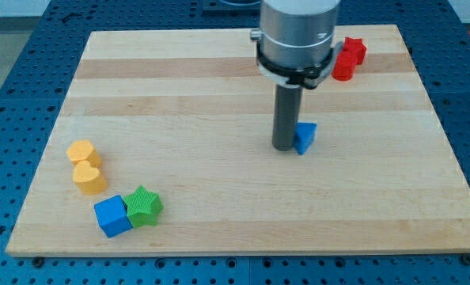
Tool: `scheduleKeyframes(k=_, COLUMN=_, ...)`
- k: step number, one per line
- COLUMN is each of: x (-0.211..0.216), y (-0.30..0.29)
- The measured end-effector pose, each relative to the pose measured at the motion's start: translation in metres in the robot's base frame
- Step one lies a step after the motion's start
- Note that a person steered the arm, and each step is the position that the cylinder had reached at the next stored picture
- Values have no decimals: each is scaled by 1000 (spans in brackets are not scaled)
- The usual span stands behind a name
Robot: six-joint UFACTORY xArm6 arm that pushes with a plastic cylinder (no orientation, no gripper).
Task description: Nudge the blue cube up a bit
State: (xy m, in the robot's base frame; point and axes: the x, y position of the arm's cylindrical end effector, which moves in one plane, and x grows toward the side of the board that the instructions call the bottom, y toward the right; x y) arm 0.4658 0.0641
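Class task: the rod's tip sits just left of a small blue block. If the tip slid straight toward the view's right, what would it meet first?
My tip would meet the small blue block almost at once; it looks to be touching or nearly touching already. Depth is hard to judge, so it might clip only an edge.

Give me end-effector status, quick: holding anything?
No gripper, just a rod. My tip holds nothing; it sits right against a small blue block, on its left, far from the blue cube.

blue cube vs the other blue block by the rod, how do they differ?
Blue cube sits at the view's bottom left, touching the green star; the other blue block sits mid-board against my tip. The cube shows fully; the other is partly hidden, shape unclear. Both are blue.
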Motion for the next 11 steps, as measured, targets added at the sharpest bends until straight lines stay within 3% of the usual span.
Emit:
scheduleKeyframes(k=2, x=-4, y=52)
scheduleKeyframes(k=5, x=77, y=-61)
scheduleKeyframes(k=6, x=71, y=-125)
scheduleKeyframes(k=9, x=152, y=-139)
scheduleKeyframes(k=10, x=152, y=-174)
scheduleKeyframes(k=11, x=152, y=-248)
